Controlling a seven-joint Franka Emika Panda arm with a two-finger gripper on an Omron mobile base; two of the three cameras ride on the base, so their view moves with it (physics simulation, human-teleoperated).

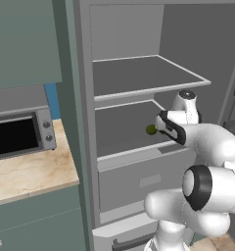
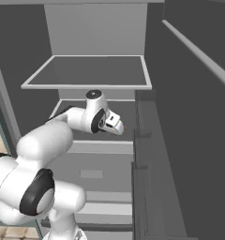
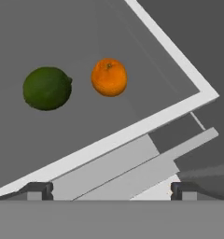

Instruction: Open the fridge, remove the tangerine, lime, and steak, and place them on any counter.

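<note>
Here the fridge (image 1: 139, 63) stands open, the spread, empty pincer (image 3: 111, 189) poised before lime (image 3: 47, 88) and tangerine (image 3: 109, 77) lying just ahead on the shelf (image 3: 146, 123), neither fruit yet removed.

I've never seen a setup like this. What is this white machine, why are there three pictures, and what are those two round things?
The white machine is a robot arm reaching into an open fridge. Two pictures come from cameras riding on its base, behind it to left and right. The third comes from a camera on its hand, looking along the gripper, whose two dark finger tips stand wide apart and hold nothing. On the fridge shelf lie a dark green lime and an orange tangerine, side by side and not touching. Left of the fridge, a microwave sits on a marble counter.
</note>
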